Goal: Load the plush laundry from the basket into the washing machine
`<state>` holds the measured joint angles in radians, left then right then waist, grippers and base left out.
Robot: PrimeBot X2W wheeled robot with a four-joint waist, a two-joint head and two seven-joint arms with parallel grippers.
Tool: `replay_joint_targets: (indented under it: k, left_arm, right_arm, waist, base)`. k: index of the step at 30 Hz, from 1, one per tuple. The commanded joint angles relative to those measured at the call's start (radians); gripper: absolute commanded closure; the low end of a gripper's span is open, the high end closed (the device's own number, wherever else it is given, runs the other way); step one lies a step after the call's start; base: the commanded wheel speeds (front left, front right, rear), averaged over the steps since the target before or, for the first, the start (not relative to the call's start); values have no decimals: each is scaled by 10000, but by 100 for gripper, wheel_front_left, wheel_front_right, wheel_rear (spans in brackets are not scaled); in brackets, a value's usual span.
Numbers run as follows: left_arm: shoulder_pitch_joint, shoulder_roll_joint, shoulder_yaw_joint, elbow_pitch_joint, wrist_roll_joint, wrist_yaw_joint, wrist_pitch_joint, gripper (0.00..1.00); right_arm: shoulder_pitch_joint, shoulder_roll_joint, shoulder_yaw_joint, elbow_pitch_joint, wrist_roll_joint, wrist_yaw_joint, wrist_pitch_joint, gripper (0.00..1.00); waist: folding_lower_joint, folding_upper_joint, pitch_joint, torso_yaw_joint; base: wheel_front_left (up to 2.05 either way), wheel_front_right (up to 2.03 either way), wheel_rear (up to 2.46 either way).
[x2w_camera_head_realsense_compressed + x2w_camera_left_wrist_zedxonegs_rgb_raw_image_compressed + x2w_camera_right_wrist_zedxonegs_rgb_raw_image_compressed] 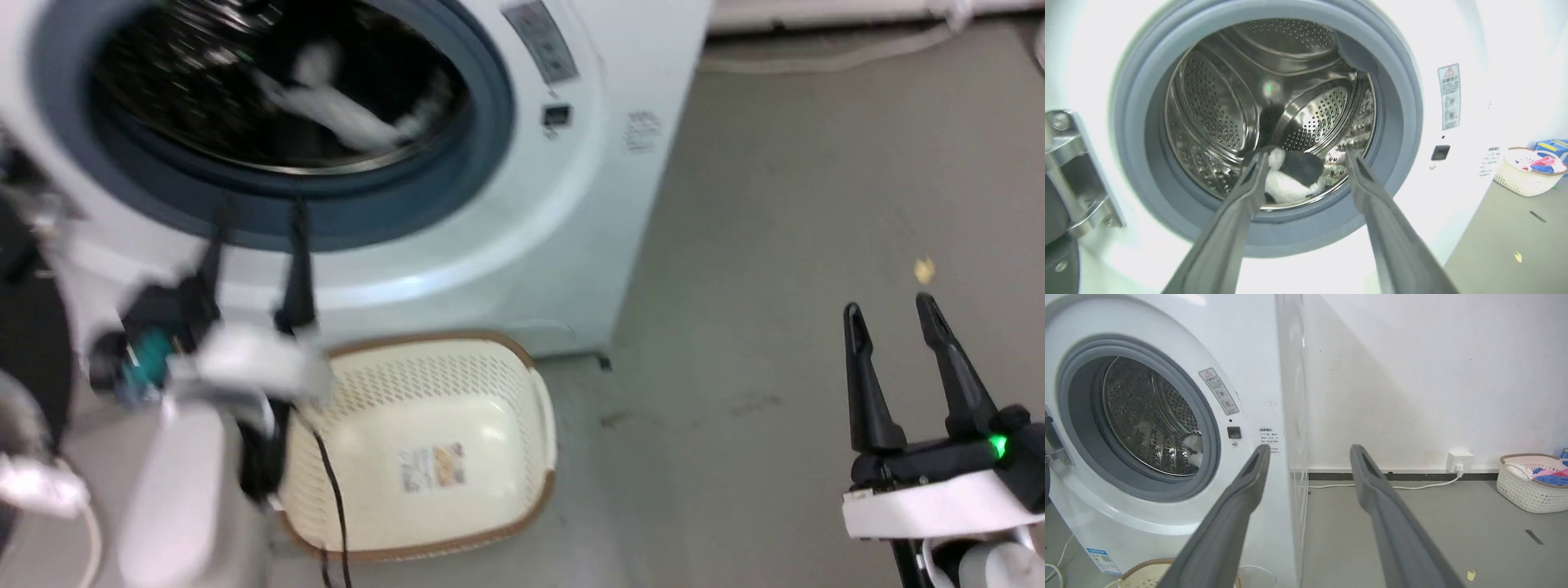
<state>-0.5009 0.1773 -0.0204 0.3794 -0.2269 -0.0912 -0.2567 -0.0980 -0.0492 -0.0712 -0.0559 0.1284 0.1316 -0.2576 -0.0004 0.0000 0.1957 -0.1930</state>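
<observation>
Washing machine (531, 245): stood open across the upper left of the head view, a grey door ring (1274, 234) framing the steel drum (1220, 102).
Plush laundry (1290, 179): lay at the bottom of the drum, black and white fur in the lower middle of the left wrist view.
Basket (433, 336): sat on the floor (775, 245) just before the machine's front, lower centre of the head view, its label sticker (433, 467) showing on the bare bottom.
Left hand (260, 214): fingers spread wide, gripping nothing, tips before the lower door ring.
Right hand (890, 310): fingers parted and empty, lower right, over the grey floor.
</observation>
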Motion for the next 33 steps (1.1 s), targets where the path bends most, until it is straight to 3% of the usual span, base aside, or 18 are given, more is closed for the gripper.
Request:
replay_joint_targets:
  k: [1, 13, 33]
  left_arm:
    - [834, -230, 58, -534, 123, 68, -50, 0]
    - [4346, -986, -196, -2101, 652, 543, -50, 0]
    - [5104, -1208, -448, -1924, 703, 739, -51, 0]
  right_arm:
    - [239, -10, -29, -18, -76, -9, -42, 0]
    - [1068, -10, 80, 324, -210, -9, -42, 0]
    - [1428, -10, 291, 810, -513, -9, -42, 0]
  waist:
    - [4, 0, -797, 714]
    - [4, 0, -1643, 1272]
    - [4, 0, -1790, 1582]
  base:
    - [0, 0, 0]
    - [0, 0, 0]
    - [0, 0, 0]
